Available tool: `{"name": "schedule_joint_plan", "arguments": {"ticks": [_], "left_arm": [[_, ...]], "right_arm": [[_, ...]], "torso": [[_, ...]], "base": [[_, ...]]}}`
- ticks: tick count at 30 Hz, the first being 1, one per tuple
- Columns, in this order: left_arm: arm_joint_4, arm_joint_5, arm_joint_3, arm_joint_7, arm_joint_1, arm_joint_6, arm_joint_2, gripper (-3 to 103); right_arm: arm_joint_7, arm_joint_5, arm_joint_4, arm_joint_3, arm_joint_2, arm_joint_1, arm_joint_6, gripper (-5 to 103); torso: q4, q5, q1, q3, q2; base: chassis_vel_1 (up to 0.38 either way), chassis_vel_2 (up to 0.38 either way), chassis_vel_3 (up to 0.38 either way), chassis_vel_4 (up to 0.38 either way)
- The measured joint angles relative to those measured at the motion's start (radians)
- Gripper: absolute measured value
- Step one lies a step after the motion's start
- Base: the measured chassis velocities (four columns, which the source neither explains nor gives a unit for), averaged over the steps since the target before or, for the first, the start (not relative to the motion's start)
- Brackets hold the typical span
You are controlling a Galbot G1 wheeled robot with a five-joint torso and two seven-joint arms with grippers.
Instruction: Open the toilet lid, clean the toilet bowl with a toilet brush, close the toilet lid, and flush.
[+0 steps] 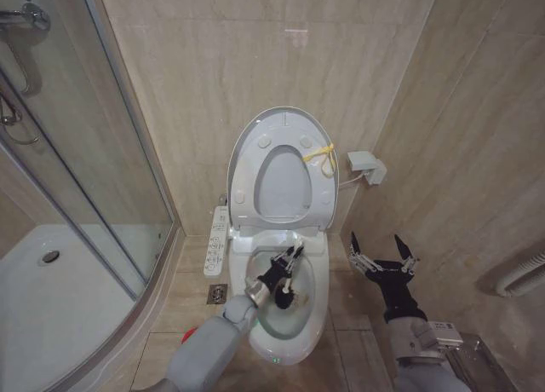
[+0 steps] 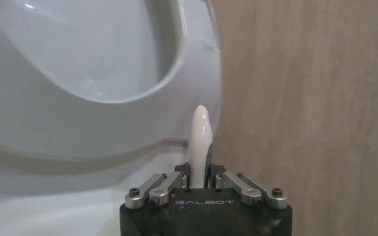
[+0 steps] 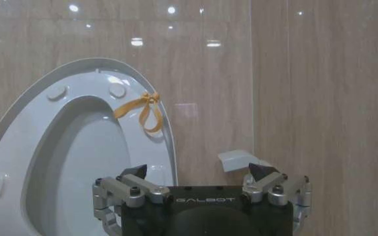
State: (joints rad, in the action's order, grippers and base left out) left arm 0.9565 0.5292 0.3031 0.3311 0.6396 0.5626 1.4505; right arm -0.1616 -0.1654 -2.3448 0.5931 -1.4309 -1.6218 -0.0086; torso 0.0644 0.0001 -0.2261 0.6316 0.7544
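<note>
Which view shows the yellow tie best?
The right wrist view: the yellow tie hangs large and unobstructed on the raised lid. In the head view it is small. The left wrist view gives nothing of it.

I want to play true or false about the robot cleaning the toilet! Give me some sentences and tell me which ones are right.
1. The toilet lid is standing up, open. True.
2. The left hand holds the toilet brush over the toilet bowl. True; its fingers are shut on the white handle.
3. The right hand is pressing the lid down. False; it is open, in the air to the right of the bowl, touching nothing.
4. A yellow tie hangs at the edge of the lid. True.
5. The button panel is on the wall above the lid. False; it sits along the side of the bowl, near the shower.
</note>
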Motion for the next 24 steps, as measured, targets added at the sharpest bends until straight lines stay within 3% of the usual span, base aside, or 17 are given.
{"name": "schedule_joint_plan", "arguments": {"ticks": [12,19,24], "left_arm": [[-0.064,0.005,0.034,0.013,-0.015,0.002,0.018,19],[0.038,0.021,0.047,-0.006,-0.010,-0.018,0.015,19],[0.024,0.020,0.052,-0.005,-0.001,-0.018,0.023,19]], "right_arm": [[0.000,0.000,0.000,0.000,0.000,0.000,0.000,100],[0.000,0.000,0.000,0.000,0.000,0.000,0.000,100],[0.000,0.000,0.000,0.000,0.000,0.000,0.000,100]], "torso": [[-0.0005,-0.0002,0.000,0.000,0.000],[0.0000,-0.0001,0.000,0.000,0.000],[-0.0001,-0.0003,0.000,0.000,0.000]], "base": [[0.000,0.000,0.000,0.000],[0.000,0.000,0.000,0.000],[0.000,0.000,0.000,0.000]]}}
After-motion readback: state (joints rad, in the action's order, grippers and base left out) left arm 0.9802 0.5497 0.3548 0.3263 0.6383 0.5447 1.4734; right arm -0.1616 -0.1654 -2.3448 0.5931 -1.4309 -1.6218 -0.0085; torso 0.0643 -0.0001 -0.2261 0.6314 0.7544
